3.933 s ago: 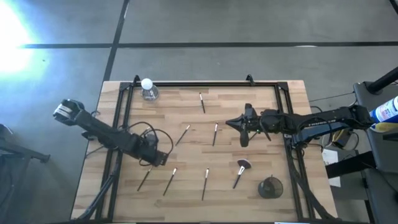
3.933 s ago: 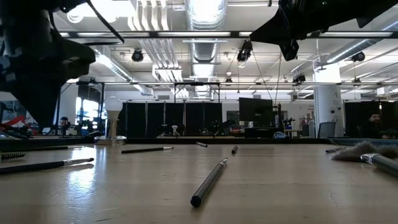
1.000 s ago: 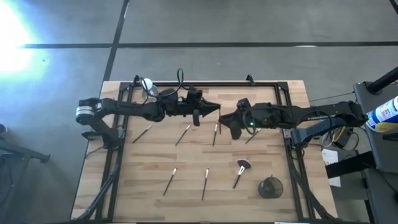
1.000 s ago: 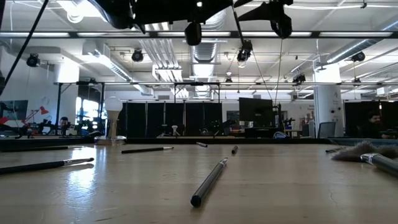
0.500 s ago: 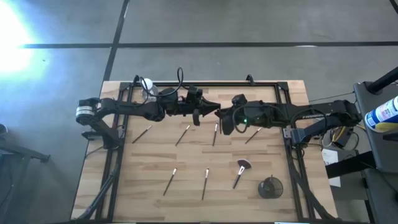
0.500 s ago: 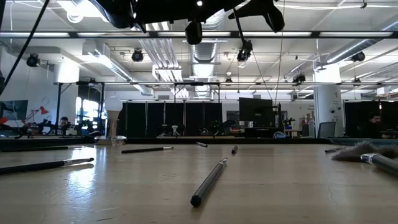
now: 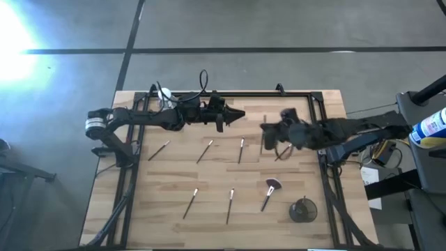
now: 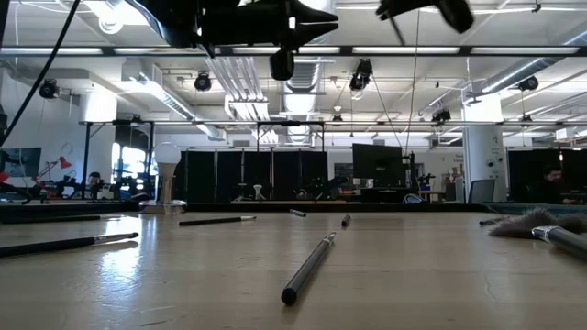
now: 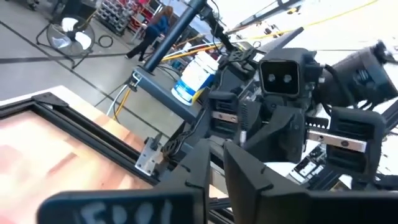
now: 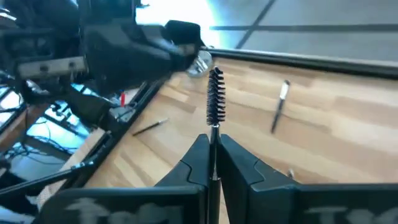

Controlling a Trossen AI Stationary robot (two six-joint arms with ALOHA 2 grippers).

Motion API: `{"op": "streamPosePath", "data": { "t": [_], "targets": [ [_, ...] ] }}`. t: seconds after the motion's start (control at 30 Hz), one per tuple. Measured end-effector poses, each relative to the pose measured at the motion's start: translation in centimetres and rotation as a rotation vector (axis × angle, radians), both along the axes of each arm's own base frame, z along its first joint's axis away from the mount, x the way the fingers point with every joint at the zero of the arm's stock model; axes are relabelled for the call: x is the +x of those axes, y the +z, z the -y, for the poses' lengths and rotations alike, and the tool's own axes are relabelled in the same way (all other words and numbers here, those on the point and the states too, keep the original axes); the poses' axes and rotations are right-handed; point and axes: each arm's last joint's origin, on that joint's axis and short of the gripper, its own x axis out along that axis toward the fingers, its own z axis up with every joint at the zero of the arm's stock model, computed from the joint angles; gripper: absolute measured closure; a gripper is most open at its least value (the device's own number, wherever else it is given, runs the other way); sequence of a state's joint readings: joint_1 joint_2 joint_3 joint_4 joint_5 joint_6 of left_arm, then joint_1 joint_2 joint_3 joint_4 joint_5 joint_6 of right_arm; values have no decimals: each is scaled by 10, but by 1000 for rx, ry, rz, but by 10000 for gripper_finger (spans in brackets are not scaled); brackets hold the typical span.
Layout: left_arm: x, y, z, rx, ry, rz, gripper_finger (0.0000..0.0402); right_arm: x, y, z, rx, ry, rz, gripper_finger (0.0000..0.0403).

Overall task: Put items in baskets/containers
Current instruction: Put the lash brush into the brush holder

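Note:
My right gripper [image 7: 266, 132] hangs above the table's middle right, shut on a thin brush with a dark bristled head [image 10: 216, 93]. My left gripper [image 7: 237, 113] hovers just left of it over the far middle, fingers [image 9: 200, 163] a narrow gap apart, nothing between them. Several thin dark brushes with pale tips lie flat on the wood, among them three [image 7: 205, 150], [image 7: 241, 149], [image 7: 190, 202]. The big brush with the fanned pinkish head [image 7: 270, 191] lies near the round dark-brown cup [image 7: 303, 209], which stands at the near right corner. My right gripper pinches the brush by its thin stem [image 10: 215, 138] between the two fingers, just below the bristled head. The head sticks out past the fingertips. The brush is lifted clear of the table.
A clear object with a white ball top [image 7: 165, 97] stands at the far left corner. A black frame [image 7: 209, 94] runs along the table's far and side edges. Another thin brush [image 7: 281, 153] lies under the right arm. Bare wood shows between the scattered brushes.
The two grippers stood tip to tip over the table's middle. The right gripper has since drawn back toward the right edge with the brush between its fingers, while the left has shifted slightly toward the far edge.

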State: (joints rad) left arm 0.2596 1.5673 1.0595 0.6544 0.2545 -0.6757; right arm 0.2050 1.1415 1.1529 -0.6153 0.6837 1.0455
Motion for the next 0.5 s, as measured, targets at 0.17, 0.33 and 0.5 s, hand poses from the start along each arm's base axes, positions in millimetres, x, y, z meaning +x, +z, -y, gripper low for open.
{"op": "streamPosePath", "data": {
  "t": [0.17,0.33,0.5],
  "targets": [
    [-1,0,-4,19,3,-3,345,-26,-4,-29,63,-55,4,389],
    [-1,-1,-6,27,4,-11,345,-45,-20,-60,182,-63,-56,390],
    [-1,-6,-6,15,4,-56,346,-66,-27,-92,253,-83,-205,390]
  ]
}}
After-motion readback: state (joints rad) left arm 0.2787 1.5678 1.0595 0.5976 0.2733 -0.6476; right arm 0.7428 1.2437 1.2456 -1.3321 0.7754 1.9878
